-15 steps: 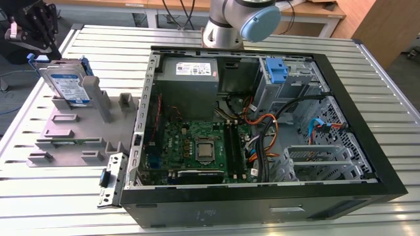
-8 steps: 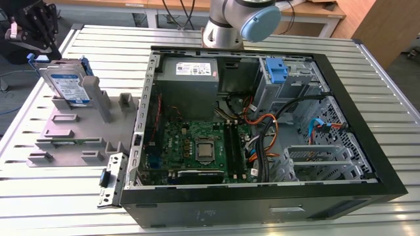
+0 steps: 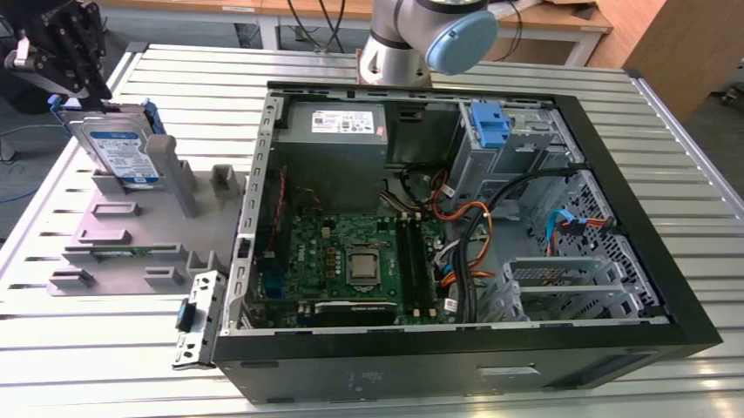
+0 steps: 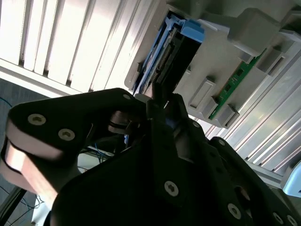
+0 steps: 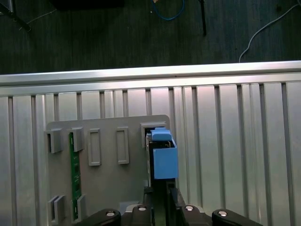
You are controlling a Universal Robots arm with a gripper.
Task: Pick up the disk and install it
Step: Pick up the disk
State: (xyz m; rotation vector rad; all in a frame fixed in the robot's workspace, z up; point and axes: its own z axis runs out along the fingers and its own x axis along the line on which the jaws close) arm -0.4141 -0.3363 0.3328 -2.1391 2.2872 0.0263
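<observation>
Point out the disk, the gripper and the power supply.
the disk (image 3: 122,157): exterior view, on its label.
the gripper (image 3: 84,94): exterior view, lower end, at the disk's top.
the power supply (image 3: 337,122): exterior view, on its sticker.

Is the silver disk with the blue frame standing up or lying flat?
Standing up: the silver rectangular disk sits on its edge in the grey plastic holder.

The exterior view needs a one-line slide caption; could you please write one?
Gripper at the top edge of the disk, upright in a grey holder beside the open computer case.
</observation>
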